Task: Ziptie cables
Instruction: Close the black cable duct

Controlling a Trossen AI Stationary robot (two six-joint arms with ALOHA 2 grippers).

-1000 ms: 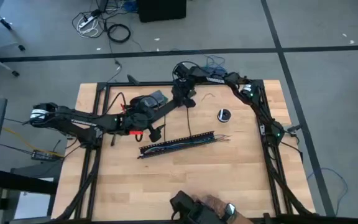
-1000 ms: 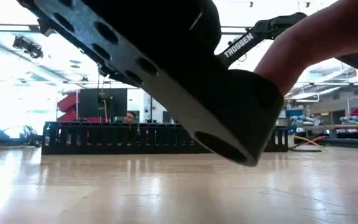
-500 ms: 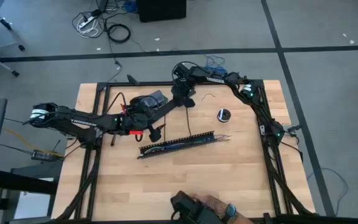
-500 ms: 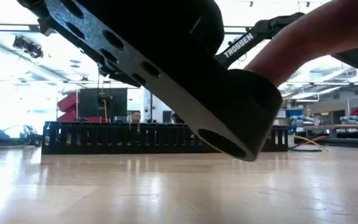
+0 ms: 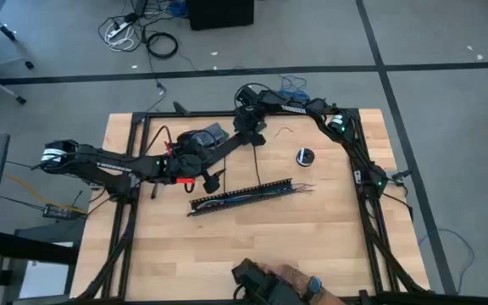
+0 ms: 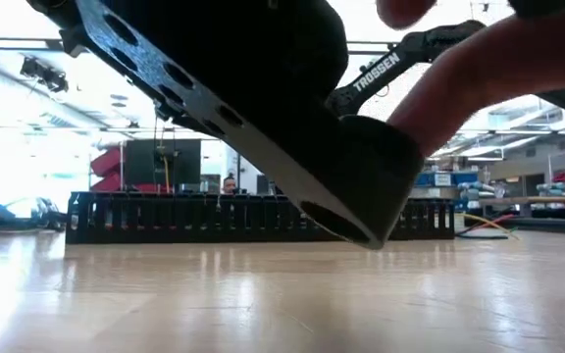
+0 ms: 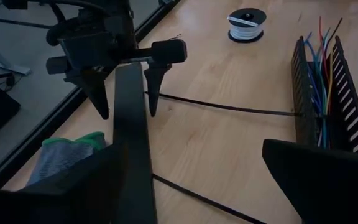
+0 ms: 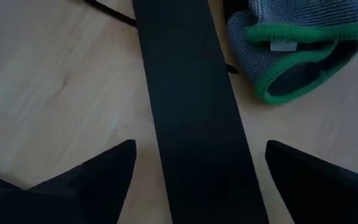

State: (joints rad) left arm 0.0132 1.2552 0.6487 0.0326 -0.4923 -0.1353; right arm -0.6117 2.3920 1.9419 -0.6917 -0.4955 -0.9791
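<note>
Right gripper (image 7: 126,102) spread open, fingers straddling a flat black bar (image 7: 132,149), gripping nothing; left gripper (image 5: 213,180) open and empty just beside the slotted channel (image 5: 242,196); cables (image 7: 321,56) lie in that channel; zipties (image 7: 222,107) on table between grippers.

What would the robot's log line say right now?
left gripper open | right gripper open astride black strip | cables lying in channel

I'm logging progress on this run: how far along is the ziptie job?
Barely started. Done: the cables lie in the slotted channel. In hand: nothing; the open right gripper straddles a flat black bar, the open left gripper nearby. Left: picking up a ziptie and cinching it.
</note>
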